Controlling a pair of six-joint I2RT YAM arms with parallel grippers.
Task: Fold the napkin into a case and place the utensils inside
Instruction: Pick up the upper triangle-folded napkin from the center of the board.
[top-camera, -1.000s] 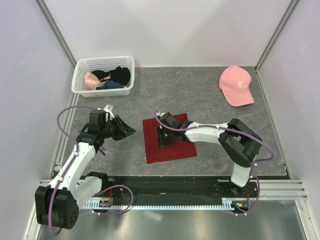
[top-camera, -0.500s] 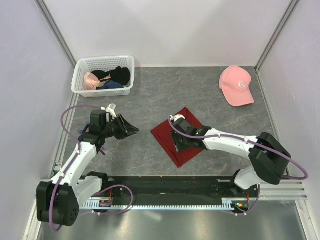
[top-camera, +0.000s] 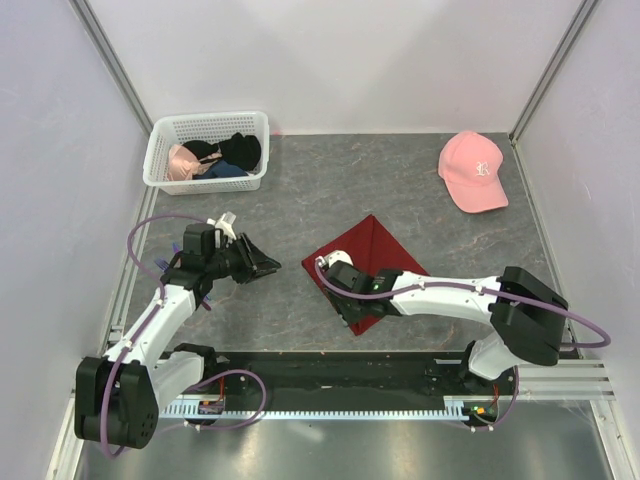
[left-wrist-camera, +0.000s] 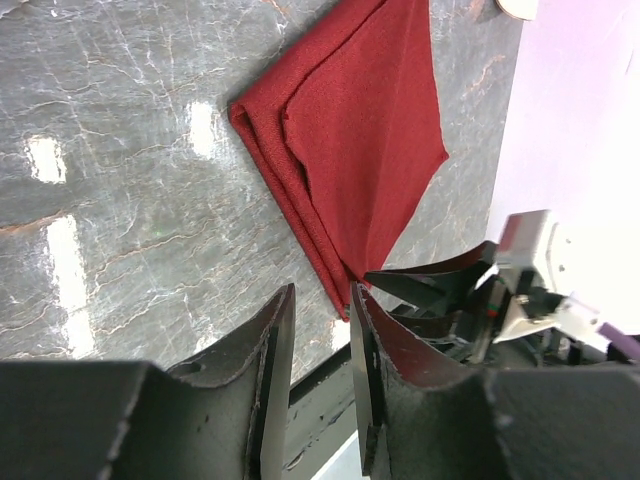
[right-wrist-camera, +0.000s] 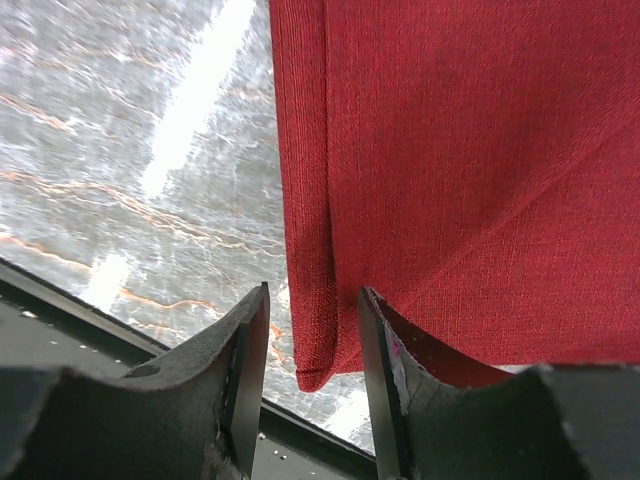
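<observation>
OK, status: the right gripper (top-camera: 352, 303) sits low over the near corner of the napkin (top-camera: 375, 245). Its fingers are spread and I see nothing pinched. In its wrist view the gap between the fingers frames the napkin's folded edge. The cloth corner lies between them, and the rest of the cloth runs forward and off to the hand's right, flat on the table (top-camera: 300, 200). The napkin is folded over on itself, layers stacked, and lies as a diamond. The left gripper (top-camera: 268, 265) is off the cloth, with bare table under it. The napkin lies ahead of its fingertips, apart from them. Its fingers are parted by a narrow gap with nothing in it. From the left wrist view I can see the right gripper at the napkin's near corner, to the right of the left hand. The white basket (top-camera: 160, 150) with black and pink garments (top-camera: 235, 150) sits well behind the left gripper, by the back wall. The pink cap (top-camera: 472, 172) lies well beyond the right gripper, toward the far right corner.
</observation>
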